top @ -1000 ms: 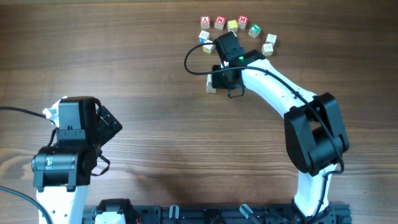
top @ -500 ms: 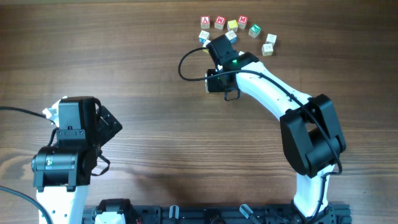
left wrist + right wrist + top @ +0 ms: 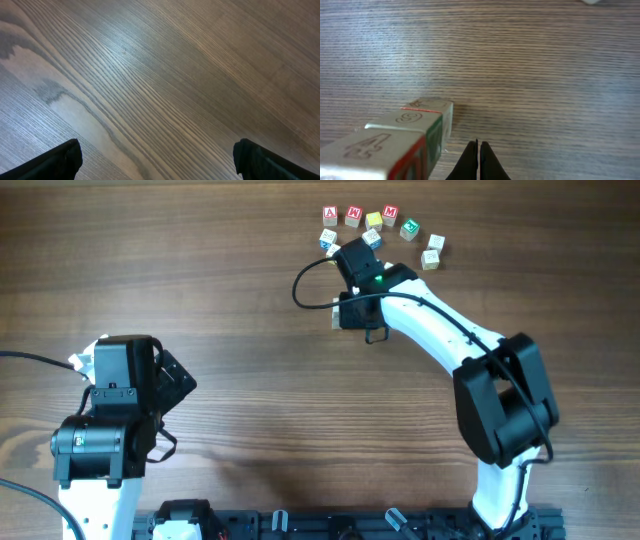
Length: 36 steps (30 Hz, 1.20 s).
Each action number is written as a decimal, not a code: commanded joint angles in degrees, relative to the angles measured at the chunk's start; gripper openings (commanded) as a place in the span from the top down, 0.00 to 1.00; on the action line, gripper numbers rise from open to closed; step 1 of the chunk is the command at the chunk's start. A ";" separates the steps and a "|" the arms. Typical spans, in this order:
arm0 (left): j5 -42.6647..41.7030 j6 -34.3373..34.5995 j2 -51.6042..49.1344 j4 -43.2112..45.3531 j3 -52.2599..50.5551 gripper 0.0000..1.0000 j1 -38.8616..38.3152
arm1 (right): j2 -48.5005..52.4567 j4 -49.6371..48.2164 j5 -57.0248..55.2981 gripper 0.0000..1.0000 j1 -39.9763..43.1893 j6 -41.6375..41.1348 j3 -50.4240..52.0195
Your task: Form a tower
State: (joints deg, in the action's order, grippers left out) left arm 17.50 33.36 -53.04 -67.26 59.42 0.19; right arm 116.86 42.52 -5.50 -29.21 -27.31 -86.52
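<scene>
The tower point(image 3: 407, 142) is a stack of pale letter cubes with red and green printed sides, at the lower left of the right wrist view. My right gripper point(image 3: 478, 147) is shut and empty, its tips just right of the stack with a small gap showing. In the overhead view only a pale edge of the tower point(image 3: 336, 310) shows beside the right gripper point(image 3: 352, 310), which covers the rest. My left gripper point(image 3: 160, 160) is open over bare wood, far from the cubes, and the left arm point(image 3: 110, 410) sits at the table's left.
Several loose letter cubes lie in an arc behind the tower, among them a red one point(image 3: 330, 214), a yellow one point(image 3: 373, 220), a green one point(image 3: 410, 227) and a pale one point(image 3: 436, 243). A black cable point(image 3: 305, 280) loops left of the right wrist.
The right gripper shifted only slightly beside the tower. It stayed shut. The left arm has not moved.
</scene>
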 commanded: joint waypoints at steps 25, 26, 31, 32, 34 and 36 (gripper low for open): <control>-0.09 0.55 0.00 0.02 -0.07 0.00 0.46 | -6.16 0.66 3.04 0.96 0.02 -4.15 -1.11; -0.09 0.55 0.00 0.02 -0.07 0.00 0.46 | -6.16 0.90 3.06 0.96 0.02 -4.42 -1.11; -0.09 0.55 0.00 0.00 -0.07 0.00 0.46 | -6.16 0.90 5.18 0.96 0.02 -4.35 -1.11; -0.09 0.55 0.00 0.02 -0.07 0.00 0.46 | -6.16 0.92 5.35 0.96 0.02 -4.35 -1.11; -0.09 0.55 0.00 0.02 -0.07 0.00 0.46 | -6.16 0.92 5.64 0.95 0.02 -4.39 -1.11; -0.09 0.55 0.00 0.02 -0.07 0.00 0.46 | -6.16 0.87 6.10 0.96 0.00 -4.37 -1.11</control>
State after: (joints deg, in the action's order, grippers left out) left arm 17.50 33.36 -53.04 -67.24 59.42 0.19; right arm 111.53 43.35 -0.99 -29.21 -30.83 -86.87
